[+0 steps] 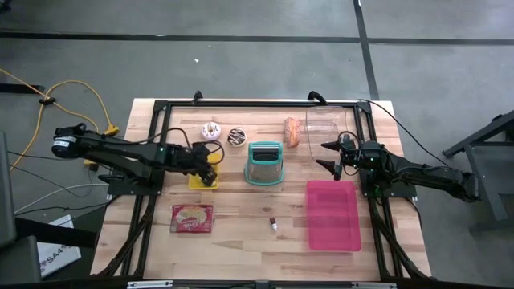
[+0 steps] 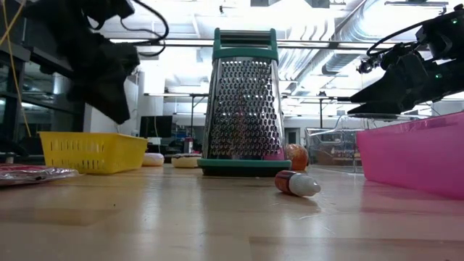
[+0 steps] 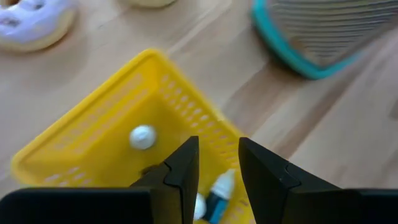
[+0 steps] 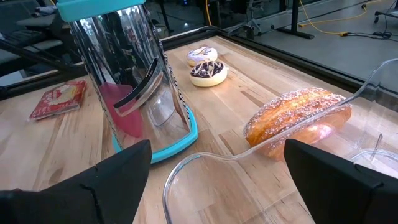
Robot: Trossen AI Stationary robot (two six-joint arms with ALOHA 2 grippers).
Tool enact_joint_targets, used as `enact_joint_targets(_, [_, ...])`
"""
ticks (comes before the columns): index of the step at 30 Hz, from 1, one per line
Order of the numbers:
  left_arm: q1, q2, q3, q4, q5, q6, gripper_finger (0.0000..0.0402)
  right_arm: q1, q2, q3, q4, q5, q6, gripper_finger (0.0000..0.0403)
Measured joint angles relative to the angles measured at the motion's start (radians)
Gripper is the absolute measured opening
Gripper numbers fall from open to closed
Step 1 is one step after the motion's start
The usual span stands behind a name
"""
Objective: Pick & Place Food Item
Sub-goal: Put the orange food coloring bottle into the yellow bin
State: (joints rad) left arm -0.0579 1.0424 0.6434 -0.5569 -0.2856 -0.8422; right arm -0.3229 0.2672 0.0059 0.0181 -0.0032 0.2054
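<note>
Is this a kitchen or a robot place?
Most likely a robot lab or workshop, not a kitchen. The wooden table stands on a bare grey floor with a loose yellow cable, ducts and pipes run across the ceiling, and the grater and donuts are just practice props.

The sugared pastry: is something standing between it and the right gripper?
Yes. The rim of a clear plastic container curves across in front of the sugared pastry, between it and the open right gripper.
</note>
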Motion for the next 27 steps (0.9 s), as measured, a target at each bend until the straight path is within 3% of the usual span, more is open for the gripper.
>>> enact_joint_targets(20, [-0.282, 0.0, 0.0, 0.289, 0.0, 0.531, 0.0109, 0.0, 0.0, 0.0, 0.0, 0.0, 0.0, 0.0357])
enact_joint_targets(27, [-0.343, 0.0, 0.001, 0.318, -0.002, 0.584, 0.0108, 0.0, 0.0, 0.0, 0.0, 0.0, 0.0, 0.0357])
